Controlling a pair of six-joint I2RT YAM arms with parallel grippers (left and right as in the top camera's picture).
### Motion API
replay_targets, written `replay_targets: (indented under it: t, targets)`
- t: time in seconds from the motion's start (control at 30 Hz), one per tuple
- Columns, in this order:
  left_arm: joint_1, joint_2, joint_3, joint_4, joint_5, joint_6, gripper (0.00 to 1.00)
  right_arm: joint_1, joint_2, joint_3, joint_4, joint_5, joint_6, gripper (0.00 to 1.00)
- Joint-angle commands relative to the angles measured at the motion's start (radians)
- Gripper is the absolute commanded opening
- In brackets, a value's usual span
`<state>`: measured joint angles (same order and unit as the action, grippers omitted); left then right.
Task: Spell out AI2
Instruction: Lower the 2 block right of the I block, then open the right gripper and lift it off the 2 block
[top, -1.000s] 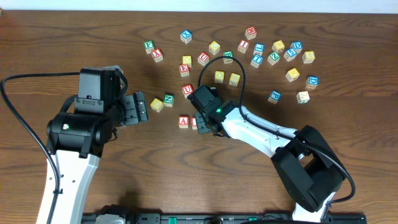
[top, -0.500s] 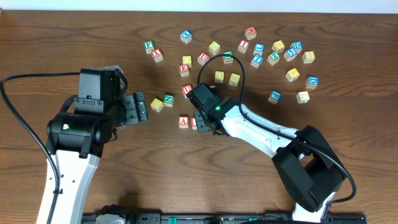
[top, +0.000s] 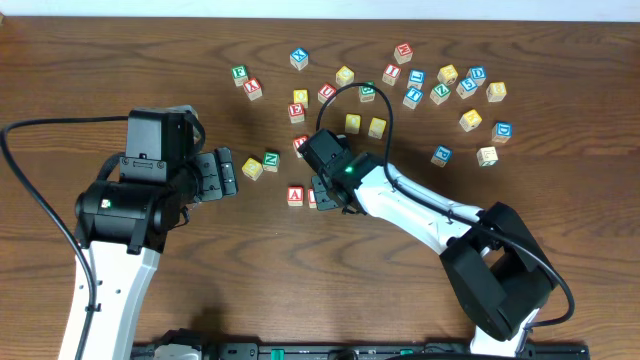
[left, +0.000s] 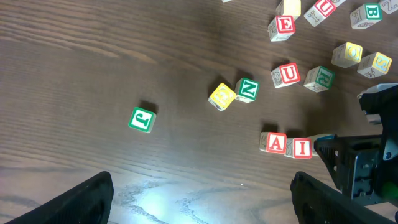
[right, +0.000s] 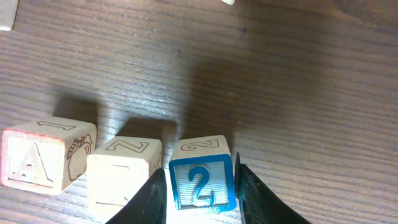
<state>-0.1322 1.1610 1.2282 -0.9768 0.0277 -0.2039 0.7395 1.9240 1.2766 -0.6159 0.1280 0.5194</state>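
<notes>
Overhead: small wooden red A cube (top: 295, 195) at centre frame. Red I cube (top: 312, 197) sits just off its right side, half under the right gripper (top: 325, 195). Bare wood below the row. Loose letter cubes (top: 376, 127) crowd upper right, short of the table's far edge (top: 100, 14). Left gripper (top: 228, 175) sits left of the row, jaws wide, holding nothing.

Left wrist: A and I slightly apart, right of centre. Yellow cube (left: 221, 96) and green N cube (left: 246, 89) near their upper left. Open wood at left.

Right wrist: blue 2 cube (right: 202, 183) on the table just right of I, blue face with pale numeral, both fingers (right: 152, 199) against its sides.
</notes>
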Motion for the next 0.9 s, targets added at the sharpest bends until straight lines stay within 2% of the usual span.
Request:
replay_targets:
  t: [0.0,0.43,0.57,0.63,0.7,0.8,0.87]
  targets:
    - [0.005,-0.005,0.001,-0.003,0.003,0.013,0.89,0.008,0.006,0.024,-0.009,0.008,0.006,0.31]
    - [0.005,-0.005,0.001,-0.003,0.003,0.013,0.89,0.008,-0.064,0.035,-0.033,0.015,0.003,0.3]
    - [0.005,-0.005,0.001,-0.003,0.003,0.013,0.89,0.008,-0.08,0.035,-0.056,0.101,0.004,0.29]
    - [0.005,-0.005,0.001,-0.003,0.003,0.013,0.89,0.008,-0.08,0.035,-0.074,0.151,0.02,0.18]
    - [0.005,-0.005,0.001,-0.003,0.003,0.013,0.89,0.008,-0.08,0.034,-0.084,0.184,0.027,0.1]
    - [0.005,-0.005,0.001,-0.003,0.003,0.013,0.9,0.007,-0.08,0.034,-0.101,0.233,0.049,0.02]
    - [0.005,-0.005,0.001,-0.003,0.003,0.013,0.89,0.008,-0.08,0.034,-0.116,0.275,0.081,0.01]
